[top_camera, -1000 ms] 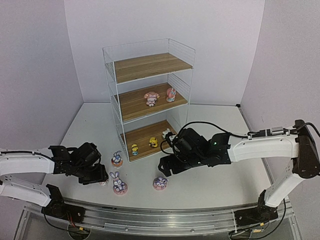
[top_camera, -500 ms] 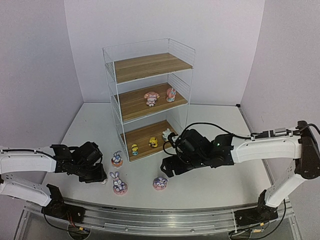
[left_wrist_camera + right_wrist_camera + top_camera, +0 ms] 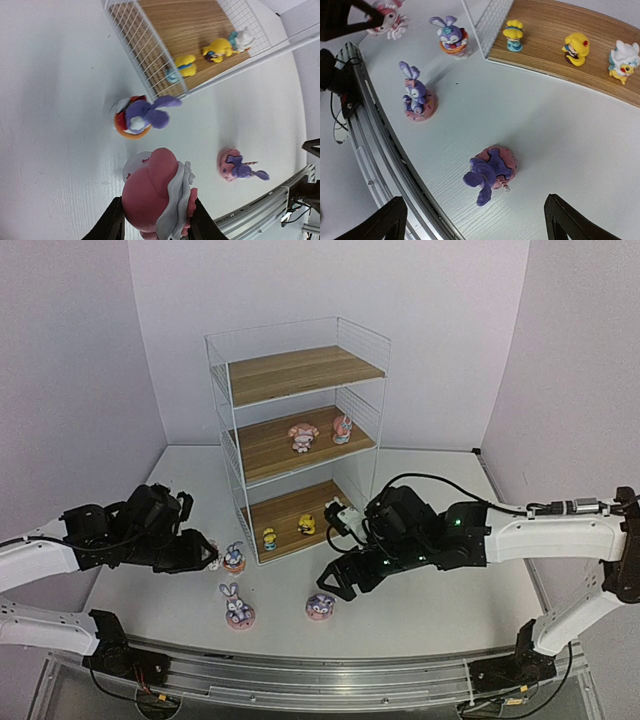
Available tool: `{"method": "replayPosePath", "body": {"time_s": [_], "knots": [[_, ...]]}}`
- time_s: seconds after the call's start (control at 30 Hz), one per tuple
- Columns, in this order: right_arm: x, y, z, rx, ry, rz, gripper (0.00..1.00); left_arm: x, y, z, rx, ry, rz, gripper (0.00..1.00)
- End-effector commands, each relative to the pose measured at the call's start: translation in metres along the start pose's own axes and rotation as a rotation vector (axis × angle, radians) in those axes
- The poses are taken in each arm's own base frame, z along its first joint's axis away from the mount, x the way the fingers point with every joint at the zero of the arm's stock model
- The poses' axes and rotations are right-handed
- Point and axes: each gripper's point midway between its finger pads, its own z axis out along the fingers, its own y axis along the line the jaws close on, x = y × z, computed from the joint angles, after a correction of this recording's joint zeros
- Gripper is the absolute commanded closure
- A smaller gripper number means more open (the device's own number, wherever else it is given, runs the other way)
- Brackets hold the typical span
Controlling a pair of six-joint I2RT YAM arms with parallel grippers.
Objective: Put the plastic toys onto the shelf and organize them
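White tabletop point(image 3: 430, 610), lilac walls. Left gripper point(image 3: 203, 558) pinching pink-white round plastic figurine point(image 3: 155, 195), raised, left of white wire shelf with wooden boards point(image 3: 300, 373); shelf lies up-right of it. Right gripper point(image 3: 338, 582) spread wide above toppled purple bunny figurine on pink base point(image 3: 491, 172); bunny's long axis crosswise to closing line.

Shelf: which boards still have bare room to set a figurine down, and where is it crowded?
The top board is wholly bare. The middle board is free left of its two figurines. The bottom board is free only behind its three small figurines, which line the front edge; that is the crowded spot.
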Motion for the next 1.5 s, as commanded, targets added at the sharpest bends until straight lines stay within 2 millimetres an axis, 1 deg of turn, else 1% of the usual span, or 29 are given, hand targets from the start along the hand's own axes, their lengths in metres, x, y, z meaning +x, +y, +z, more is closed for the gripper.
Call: {"method": "replayPosePath", "body": {"time_s": [0.0,0.07,0.13,0.17,0.2,0.3,0.37,0.43,0.5,0.53,0.6,0.7,0.77,0.8,0.87,0.97,1.07,1.17,1.27,1.4,1.47], "knots": [[-0.035,0.051,-0.04,-0.242,-0.101,-0.184,0.07,-0.041,-0.062,-0.045,0.24,-0.11,0.115,1.0],[-0.042,0.065,-0.051,-0.306,-0.117,-0.203,0.07,-0.042,-0.091,-0.058,0.378,-0.103,0.202,1.0],[-0.047,0.072,-0.06,-0.343,-0.133,-0.207,0.07,-0.043,-0.125,-0.072,0.545,-0.118,0.324,1.0],[-0.051,0.073,-0.064,-0.348,-0.143,-0.193,0.06,-0.038,-0.137,-0.076,0.616,-0.108,0.391,1.0],[-0.053,0.076,-0.068,-0.36,-0.148,-0.187,0.06,-0.038,-0.15,-0.082,0.68,-0.118,0.444,1.0],[-0.051,0.09,-0.084,-0.447,-0.14,-0.203,0.06,-0.021,-0.175,-0.086,0.836,-0.077,0.643,1.0],[-0.048,0.097,-0.096,-0.499,-0.134,-0.229,0.07,-0.001,-0.186,-0.09,0.965,-0.034,0.783,1.0],[-0.043,0.1,-0.105,-0.516,-0.121,-0.253,0.08,0.008,-0.19,-0.095,1.025,-0.035,0.874,1.0],[-0.04,0.101,-0.111,-0.531,-0.115,-0.274,0.07,0.019,-0.194,-0.109,1.123,-0.059,1.017,1.0],[-0.038,0.105,-0.114,-0.558,-0.109,-0.288,0.07,0.022,-0.195,-0.111,1.143,-0.072,1.063,1.0],[-0.039,0.11,-0.117,-0.587,-0.1,-0.293,0.07,0.024,-0.198,-0.114,1.165,-0.083,1.128,1.0],[-0.04,0.116,-0.115,-0.616,-0.082,-0.312,0.07,0.035,-0.204,-0.115,1.23,-0.029,1.21,1.0],[-0.046,0.12,-0.116,-0.628,-0.093,-0.334,0.08,0.041,-0.21,-0.106,1.214,0.009,1.238,1.0],[-0.05,0.119,-0.115,-0.612,-0.099,-0.332,0.08,0.044,-0.213,-0.1,1.196,0.028,1.248,1.0],[-0.06,0.117,-0.114,-0.577,-0.118,-0.332,0.09,0.048,-0.217,-0.094,1.197,0.06,1.255,0.99],[-0.067,0.109,-0.107,-0.515,-0.136,-0.355,0.11,0.049,-0.221,-0.092,1.213,0.083,1.249,1.0],[-0.066,0.107,-0.099,-0.494,-0.123,-0.389,0.15,0.048,-0.225,-0.094,1.226,0.086,1.232,1.0],[-0.063,0.108,-0.091,-0.503,-0.089,-0.387,0.18,0.044,-0.228,-0.088,1.193,0.107,1.193,1.0],[-0.057,0.111,-0.082,-0.532,-0.045,-0.39,0.22,0.044,-0.231,-0.082,1.181,0.142,1.167,1.0],[-0.056,0.11,-0.075,-0.524,-0.023,-0.383,0.3,0.044,-0.232,-0.075,1.173,0.172,1.147,1.0],[-0.055,0.109,-0.072,-0.519,-0.015,-0.378,0.38,0.045,-0.233,-0.073,1.175,0.185,1.138,1.0]]}}
